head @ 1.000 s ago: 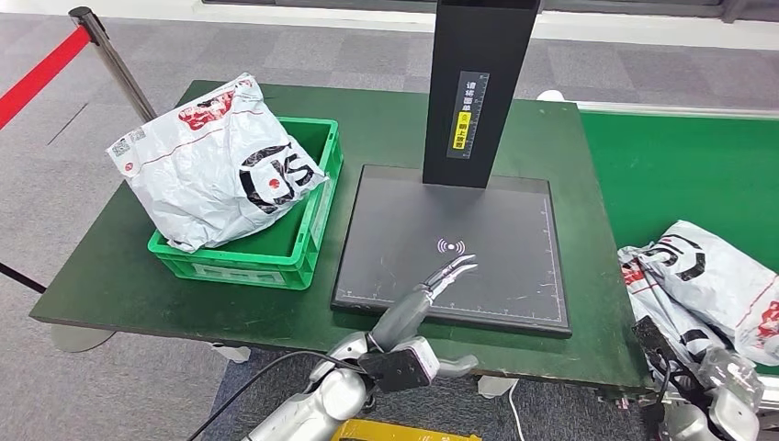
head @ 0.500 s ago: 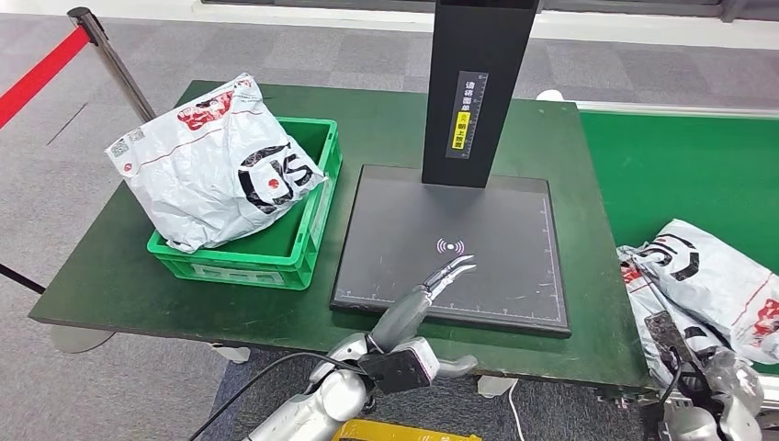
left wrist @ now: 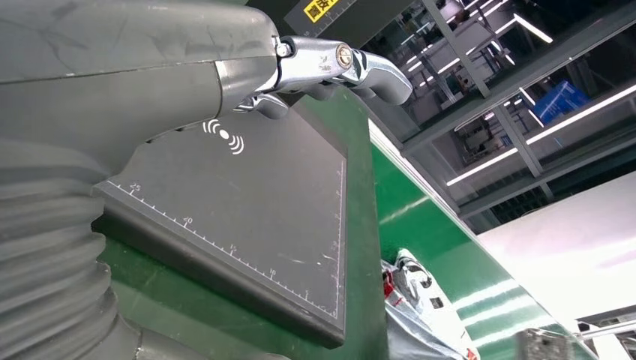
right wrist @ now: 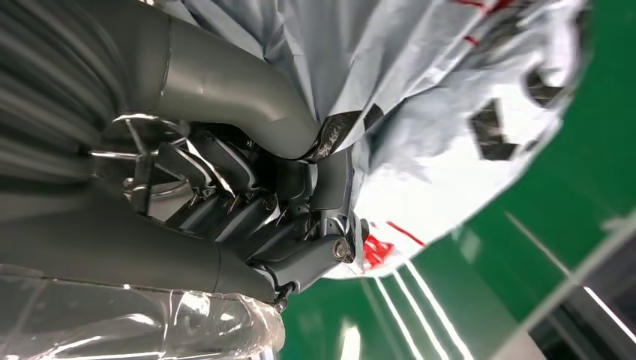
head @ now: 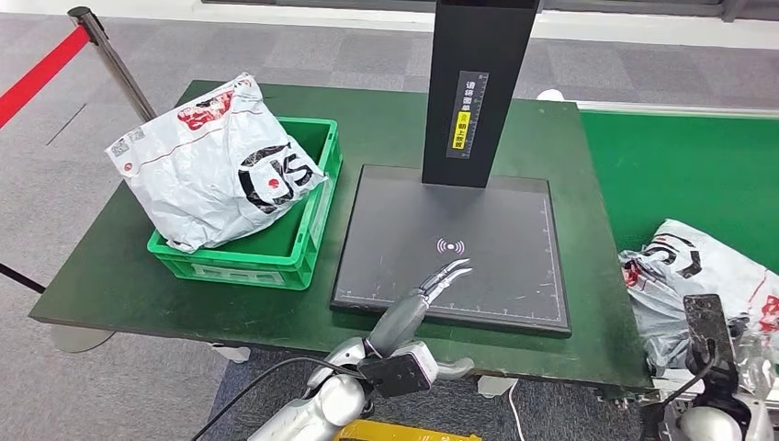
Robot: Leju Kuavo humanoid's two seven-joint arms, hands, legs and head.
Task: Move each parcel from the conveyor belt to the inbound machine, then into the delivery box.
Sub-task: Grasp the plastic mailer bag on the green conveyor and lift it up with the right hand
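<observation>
The right hand [right wrist: 300, 217] has its thumb and dark fingers pressed into the grey parcel [head: 707, 276], which lies on the green conveyor belt [head: 680, 165] beside the counter [head: 119, 276]. The left hand [head: 432, 287] hovers over the near part of the inbound machine's dark plate [head: 496, 211], holding nothing, fingers stretched out close together. Another parcel [head: 211, 161] sits tilted in the green delivery box [head: 303, 248], overhanging its rim.

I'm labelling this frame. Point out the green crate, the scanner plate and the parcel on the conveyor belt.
green crate [head: 241, 258]: head view, its front wall.
scanner plate [head: 496, 230]: head view, bare dark surface right of the wireless symbol.
parcel on the conveyor belt [head: 716, 271]: head view, its white upper face.
</observation>
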